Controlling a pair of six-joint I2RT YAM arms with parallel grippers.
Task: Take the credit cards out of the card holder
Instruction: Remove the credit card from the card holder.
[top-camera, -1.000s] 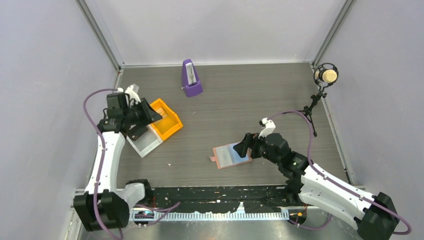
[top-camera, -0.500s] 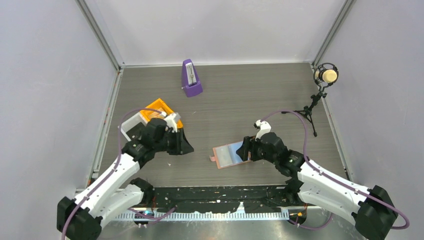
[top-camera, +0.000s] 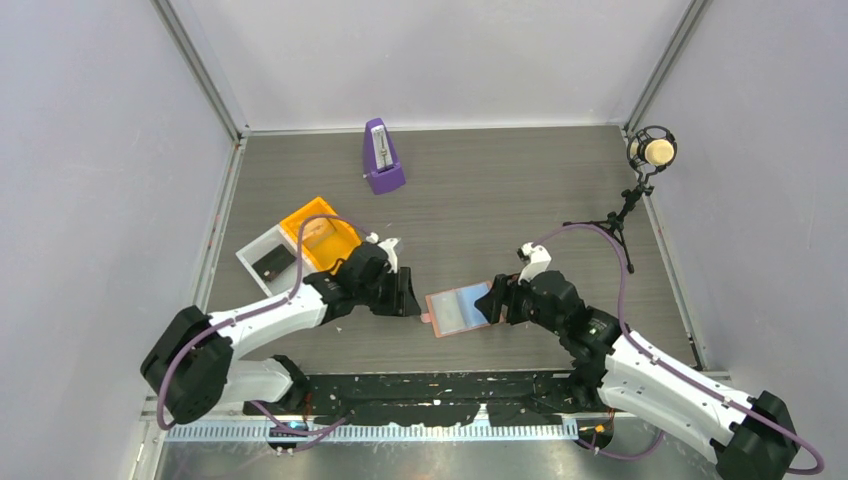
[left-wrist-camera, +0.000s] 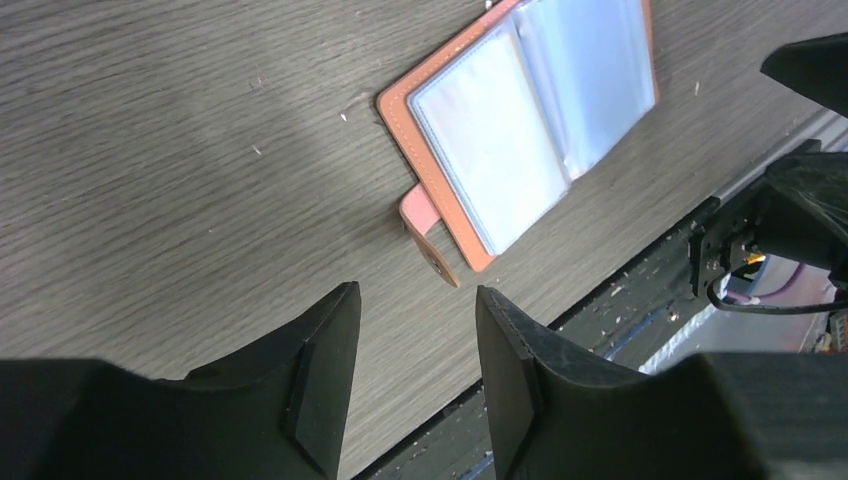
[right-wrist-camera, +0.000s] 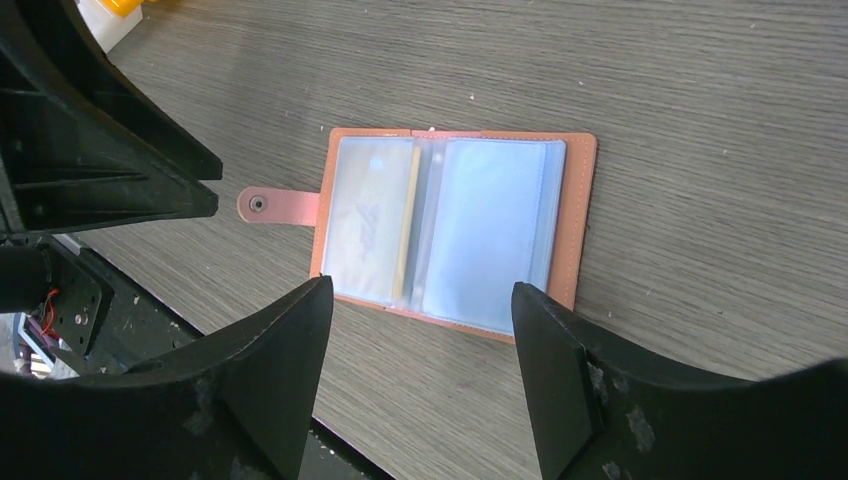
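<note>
Currently: card holder (top-camera: 463, 310), spread open, flat on bench (top-camera: 480, 200) between both hands. Left hand (left-wrist-camera: 417, 295) released, empty, by tab (right-wrist-camera: 262, 204); right hand (right-wrist-camera: 420, 288) released, empty, at opposite edge. Likely light, floppy, slick sleeves (right-wrist-camera: 485, 230); pin one cover, pinch at sleeve mouths.

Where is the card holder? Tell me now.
In the top view the card holder lies open on the table, near centre, between the left gripper and the right gripper.
</note>
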